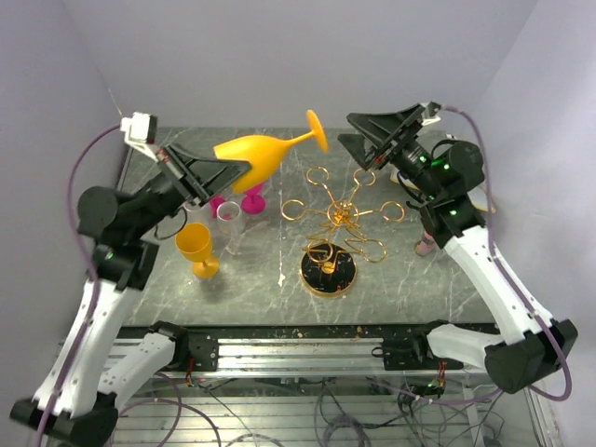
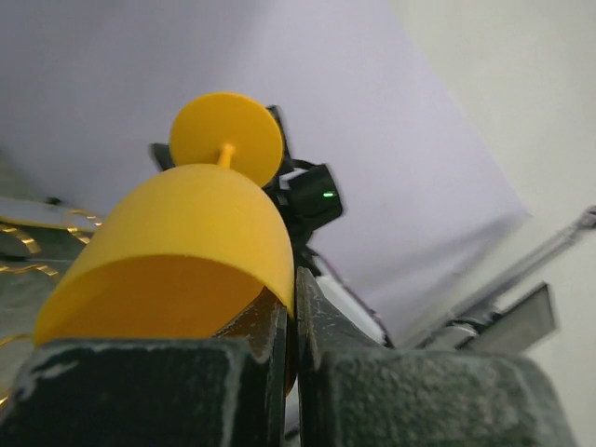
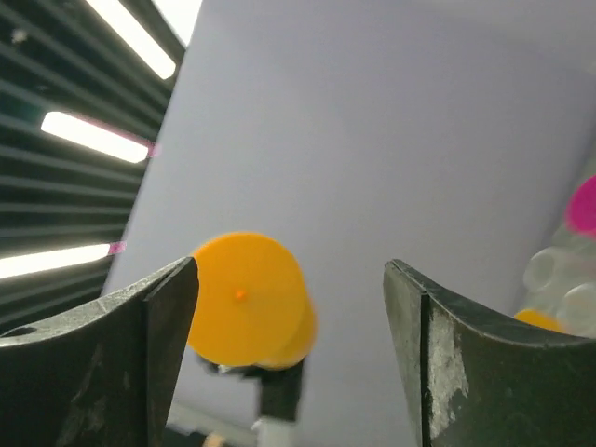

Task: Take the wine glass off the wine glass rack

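Note:
An orange wine glass (image 1: 256, 154) hangs in the air on its side, left of and above the gold wire wine glass rack (image 1: 340, 219), clear of its arms. My left gripper (image 1: 237, 168) is shut on the bowl's rim, one finger inside the bowl and one outside. In the left wrist view the bowl (image 2: 186, 233) fills the frame above the left gripper (image 2: 294, 289), with the round foot beyond. My right gripper (image 1: 346, 130) stands open just right of the glass's foot, not touching it. The right wrist view shows the foot (image 3: 247, 298) beyond the open right gripper (image 3: 289, 317).
A yellow goblet (image 1: 197, 247), a clear glass (image 1: 229, 219) and pink glasses (image 1: 251, 197) stand on the marble tabletop left of the rack. The rack's dark round base (image 1: 328, 272) sits near the front. A small pinkish object (image 1: 426, 244) lies by the right arm. Walls close in on three sides.

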Controlling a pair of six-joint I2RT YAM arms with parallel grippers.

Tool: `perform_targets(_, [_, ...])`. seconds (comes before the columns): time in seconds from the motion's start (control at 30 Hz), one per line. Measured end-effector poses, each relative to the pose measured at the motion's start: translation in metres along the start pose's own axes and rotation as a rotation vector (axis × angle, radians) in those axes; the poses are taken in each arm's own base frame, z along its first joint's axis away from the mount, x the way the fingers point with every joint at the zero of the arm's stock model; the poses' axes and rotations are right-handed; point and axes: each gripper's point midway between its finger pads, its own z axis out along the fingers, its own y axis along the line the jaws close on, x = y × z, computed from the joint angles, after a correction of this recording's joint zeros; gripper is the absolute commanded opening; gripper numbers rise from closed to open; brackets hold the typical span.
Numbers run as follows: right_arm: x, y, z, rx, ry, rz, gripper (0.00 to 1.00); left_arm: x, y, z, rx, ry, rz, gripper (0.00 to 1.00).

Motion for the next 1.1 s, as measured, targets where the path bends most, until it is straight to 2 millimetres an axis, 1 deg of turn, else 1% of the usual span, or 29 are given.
perform_targets(0.07, [-0.013, 0.001, -0.002, 0.072, -0.071, -0.139, 0.96, -0.002, -0.005, -0.013, -0.091, -0.041, 0.043, 0.07])
perform_targets(0.1, [-0.019, 0.002, -0.004, 0.110, -0.107, -0.207, 0.99, -0.003, -0.004, -0.019, -0.137, -0.058, 0.062, 0.07])
perform_targets(0.13, [-0.029, 0.004, -0.008, 0.157, -0.157, -0.297, 0.99, -0.002, -0.004, -0.029, -0.195, -0.073, 0.079, 0.07])
perform_targets(0.2, [-0.043, 0.004, -0.017, 0.229, -0.228, -0.409, 1.00, 0.000, 0.000, -0.046, -0.304, -0.085, 0.101, 0.07])
perform_targets(0.27, [-0.058, -0.001, -0.033, 0.324, -0.299, -0.524, 1.00, 0.005, 0.014, -0.063, -0.426, -0.078, 0.106, 0.07])
perform_targets(0.33, [-0.071, -0.011, -0.051, 0.426, -0.355, -0.620, 1.00, 0.016, 0.039, -0.080, -0.566, -0.034, 0.101, 0.07])
perform_targets(0.37, [-0.075, -0.015, -0.058, 0.463, -0.372, -0.652, 1.00, 0.025, 0.057, -0.091, -0.654, 0.005, 0.085, 0.07])
perform_targets(0.4, [-0.081, -0.019, -0.066, 0.512, -0.394, -0.696, 1.00, 0.043, 0.092, -0.113, -0.820, 0.093, 0.050, 0.07])
perform_targets(0.43, [-0.085, -0.021, -0.073, 0.546, -0.409, -0.729, 1.00, 0.043, 0.092, -0.113, -0.820, 0.093, 0.050, 0.07])
perform_targets(0.5, [-0.090, -0.023, -0.084, 0.595, -0.426, -0.790, 1.00, 0.061, 0.122, -0.137, -0.974, 0.191, 0.022, 0.07])
perform_targets(0.53, [-0.092, -0.022, -0.089, 0.612, -0.432, -0.821, 1.00, 0.067, 0.130, -0.146, -1.025, 0.227, 0.016, 0.07])
perform_targets(0.57, [-0.094, -0.020, -0.093, 0.625, -0.439, -0.850, 1.00, 0.074, 0.140, -0.156, -1.077, 0.273, 0.009, 0.07])
perform_targets(0.73, [-0.099, -0.005, -0.112, 0.664, -0.471, -0.957, 1.00, 0.098, 0.175, -0.192, -1.253, 0.471, 0.003, 0.07])
perform_targets(0.8, [-0.100, 0.002, -0.117, 0.672, -0.479, -0.989, 1.00, 0.109, 0.186, -0.202, -1.300, 0.548, 0.007, 0.07])
perform_targets(0.87, [-0.101, 0.007, -0.121, 0.678, -0.484, -1.014, 1.00, 0.120, 0.197, -0.205, -1.334, 0.630, 0.022, 0.07])
perform_targets(0.97, [-0.101, 0.011, -0.128, 0.692, -0.486, -1.044, 1.00, 0.145, 0.209, -0.204, -1.349, 0.767, 0.049, 0.07])
perform_targets(1.03, [-0.100, 0.012, -0.133, 0.705, -0.486, -1.057, 1.00, 0.156, 0.218, -0.202, -1.366, 0.830, 0.073, 0.08])
perform_targets(1.1, [-0.100, 0.012, -0.138, 0.719, -0.487, -1.070, 1.00, 0.162, 0.226, -0.199, -1.387, 0.862, 0.095, 0.11])
